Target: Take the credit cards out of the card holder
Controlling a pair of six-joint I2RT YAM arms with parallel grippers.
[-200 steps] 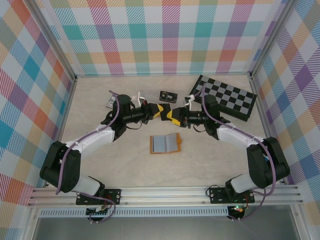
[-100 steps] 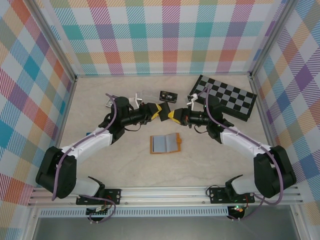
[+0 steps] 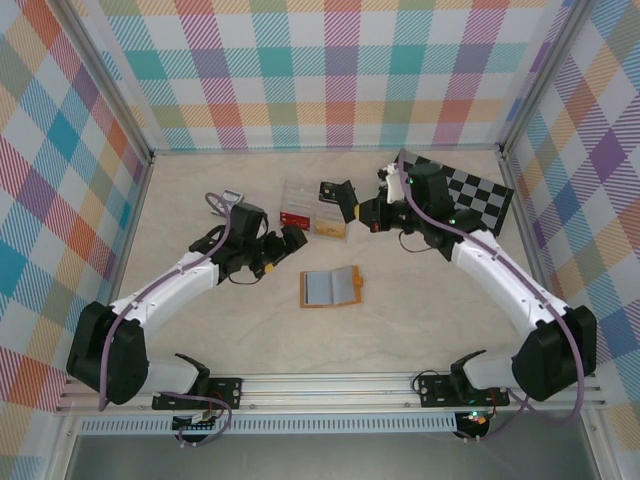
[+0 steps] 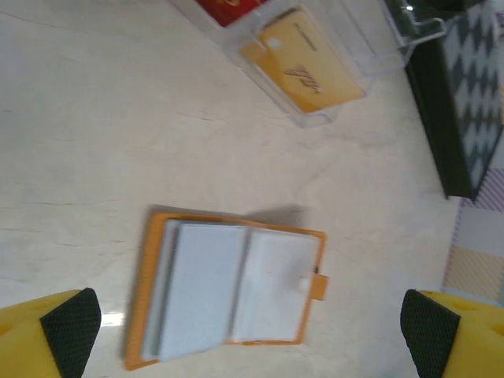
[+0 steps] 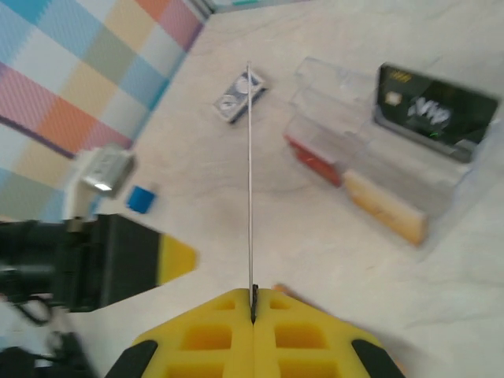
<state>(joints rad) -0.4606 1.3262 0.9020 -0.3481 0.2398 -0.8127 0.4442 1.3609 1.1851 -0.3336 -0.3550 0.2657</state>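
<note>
Card holder (image 3: 331,288) lying open and flat on the table (image 3: 420,310), midway between the arms, grey-blue panels facing up. Left gripper (image 3: 282,252) hovering near its far-left corner, jaws standing wide apart, gripping nothing. Right gripper (image 5: 253,303) pinching a thin card (image 5: 250,181), seen edge-on, by the right end of the clear box (image 3: 315,215). Chessboard (image 3: 475,195) lying at far right.

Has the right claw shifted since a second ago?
Yes. The right claw has moved away from the card holder, toward the table's far side, and now sits beside the clear box.
</note>
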